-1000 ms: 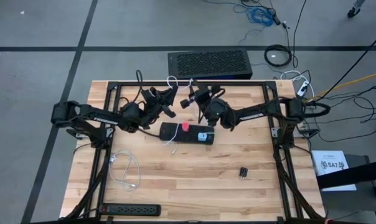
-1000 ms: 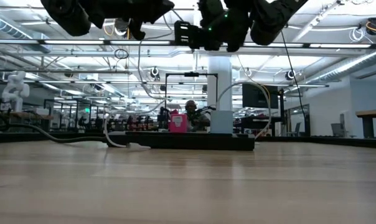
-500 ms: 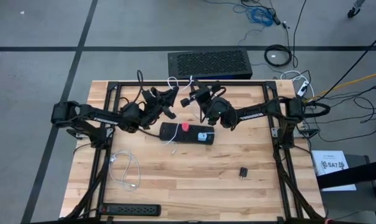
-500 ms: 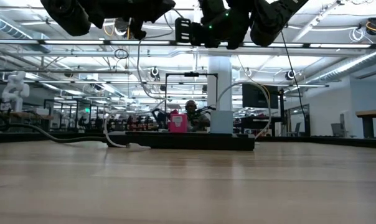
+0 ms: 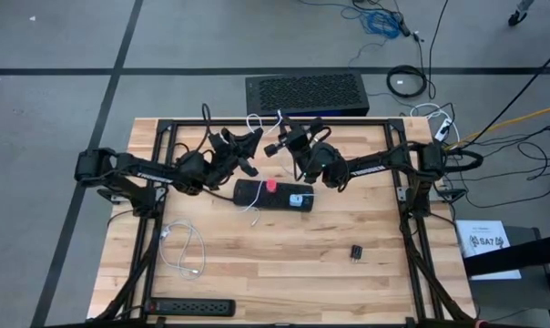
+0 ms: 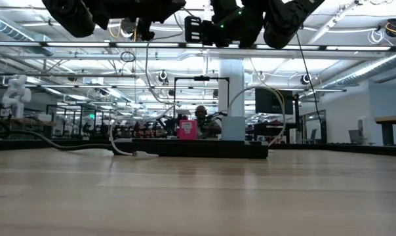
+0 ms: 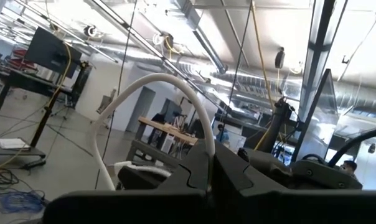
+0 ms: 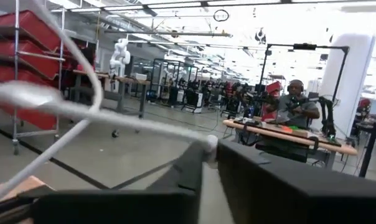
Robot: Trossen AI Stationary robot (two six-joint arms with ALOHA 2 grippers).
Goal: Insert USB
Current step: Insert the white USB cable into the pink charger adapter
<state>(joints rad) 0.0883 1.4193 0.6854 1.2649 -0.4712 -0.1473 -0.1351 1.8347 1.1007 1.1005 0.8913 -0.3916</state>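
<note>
White cable (image 5: 254,118) arches between our two claws at the desk's (image 5: 284,264) twelve o'clock edge. Our left claw (image 5: 249,137) is clamped on it; in the left wrist view the cable loops up from between the closed fingers (image 7: 197,165). Our right claw (image 5: 280,137) pinches the cable's white end (image 8: 210,144) between nearly closed fingers. At six o'clock from both claws lies the black power strip (image 5: 273,194).

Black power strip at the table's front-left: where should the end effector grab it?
Take the black power strip near mid-length, across its narrow width, from straight above. It lies flat along the front edge, so only the short span likely fits, and a centred grip should keep it level.
</note>
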